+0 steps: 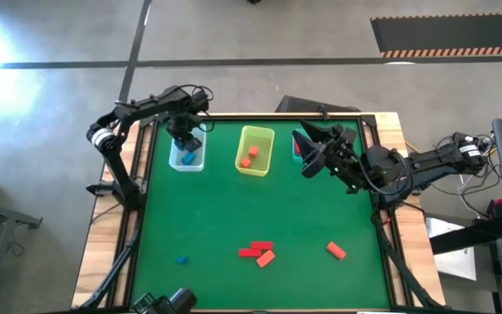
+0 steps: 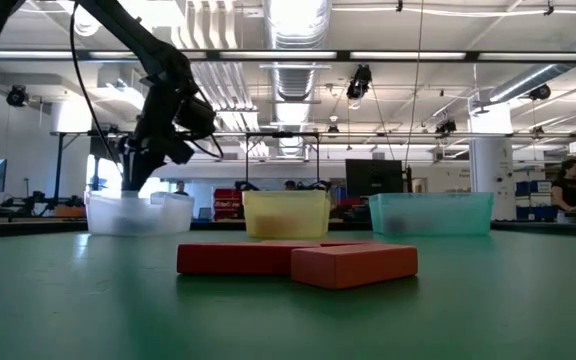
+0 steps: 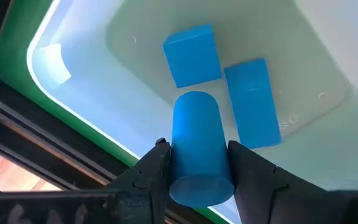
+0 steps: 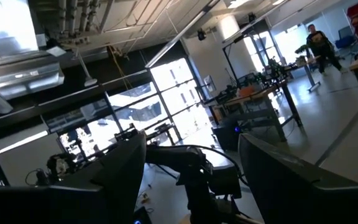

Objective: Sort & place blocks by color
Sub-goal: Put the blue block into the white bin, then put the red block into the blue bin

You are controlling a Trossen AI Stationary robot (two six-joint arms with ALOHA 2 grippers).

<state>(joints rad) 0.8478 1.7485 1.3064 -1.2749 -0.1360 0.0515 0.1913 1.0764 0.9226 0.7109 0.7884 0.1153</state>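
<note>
My left gripper (image 1: 186, 139) hangs over the clear-bluish bin (image 1: 186, 160) at the table's far left, shut on a blue cylinder block (image 3: 196, 140). Under it, a blue cube (image 3: 191, 55) and a blue bar (image 3: 253, 102) lie flat on the bin's floor. My right gripper (image 4: 191, 180) is open and raised, above the teal bin (image 1: 297, 145) at the far right. Two red blocks (image 1: 255, 250), two orange blocks (image 1: 266, 258) (image 1: 335, 251) and a small blue block (image 1: 182, 259) lie on the green mat near the front edge. My left gripper pinches the blue cylinder's curved sides (image 3: 182, 168) between its two fingers, near the cylinder's upper end. The fingers come from above, pointing down, and lie along the cylinder. It hangs nearly upright below them, its lower end (image 3: 194, 102) over the bin's inside.
The yellow bin (image 1: 254, 150) stands between the other two and holds small orange-red blocks (image 1: 249, 159). In the low view the red blocks (image 2: 238, 258) and an orange block (image 2: 353, 264) lie close to the camera. Bare green mat (image 1: 260, 205) fills the table's middle.
</note>
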